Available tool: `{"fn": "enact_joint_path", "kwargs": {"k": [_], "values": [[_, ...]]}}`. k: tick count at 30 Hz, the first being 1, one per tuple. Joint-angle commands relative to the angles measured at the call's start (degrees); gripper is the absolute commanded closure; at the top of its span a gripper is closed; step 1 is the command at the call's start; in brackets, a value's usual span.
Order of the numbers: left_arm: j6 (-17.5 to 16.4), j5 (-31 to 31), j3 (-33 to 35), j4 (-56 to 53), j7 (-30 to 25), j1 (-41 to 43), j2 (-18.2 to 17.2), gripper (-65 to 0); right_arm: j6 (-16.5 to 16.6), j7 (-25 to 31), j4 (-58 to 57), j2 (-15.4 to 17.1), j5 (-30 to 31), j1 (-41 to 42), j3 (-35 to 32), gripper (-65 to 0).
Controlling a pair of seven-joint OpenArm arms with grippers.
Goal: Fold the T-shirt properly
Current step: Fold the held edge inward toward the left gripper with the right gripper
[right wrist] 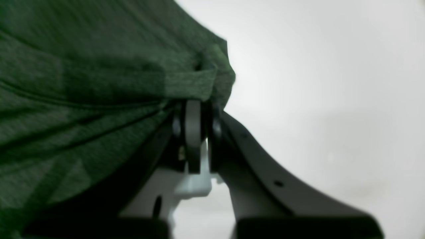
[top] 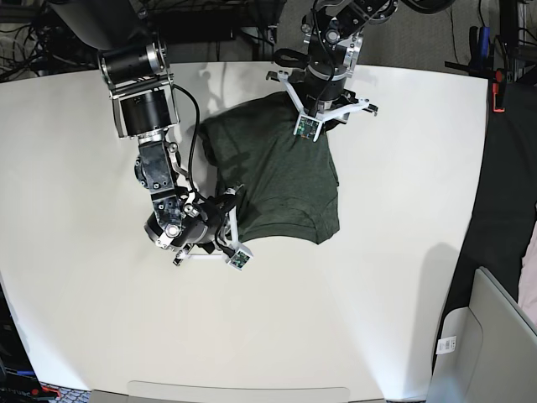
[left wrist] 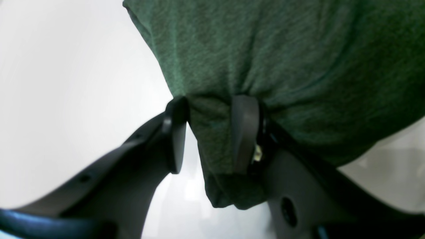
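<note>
White desk [top: 403, 277] under me; dark olive-green knit T-shirt [top: 277, 176] bunched toward its far edge. My left claw [left wrist: 212, 132] and right claw [right wrist: 194, 132] each pinch fabric, seemingly mid-fold, flattening left.

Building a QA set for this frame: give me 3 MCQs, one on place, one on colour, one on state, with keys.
1. Where does the T-shirt lie on the table?
A. Between the two arms
B. At the near edge
C. Off the table, on the floor

2. What colour is the T-shirt?
A. Red
B. Dark green
C. White

3. What is the right hand doing?
A. Open, clear of the cloth
B. Shut on the T-shirt
C. Holding a hanger

Key: 1 A, the base view shows it between the arms; 2 B, the fabric is heathered green in all views; 3 B, the right wrist view shows cloth bunched at closed fingers. The left hand also has fabric between its fingers.
</note>
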Motion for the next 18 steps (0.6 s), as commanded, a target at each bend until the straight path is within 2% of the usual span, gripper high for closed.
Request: {"fn": "enact_joint_path", "kwargs": {"k": [1, 5, 11, 13, 18], "values": [[0.14, 0.02, 0.04, 0.54, 1.14, 0.33, -0.22, -20.2, -0.12, 0.59, 1.43, -0.18, 0.44, 1.84, 0.18, -1.1], [0.14, 0.02, -0.40, 0.63, 1.14, 0.33, -0.31, -20.2, -0.12, -0.55, 7.14, -0.18, 0.52, -0.98, 0.18, -1.2], [0.23, 0.11, -0.57, 1.60, 1.14, -0.99, -0.31, -20.2, -0.12, -0.55, 25.25, 1.40, 0.87, -8.98, 0.18, -1.3], [0.23, 0.11, -0.57, 1.86, 1.14, -1.78, -0.04, -20.2, -0.12, -0.72, 29.47, 1.66, 3.16, -11.44, 0.18, -1.3], [0.23, 0.11, -0.57, 2.74, 1.49, -2.57, -0.13, -20.2, -0.12, -6.97, 35.01, 1.49, 8.52, -16.71, 2.72, -1.3]]}}
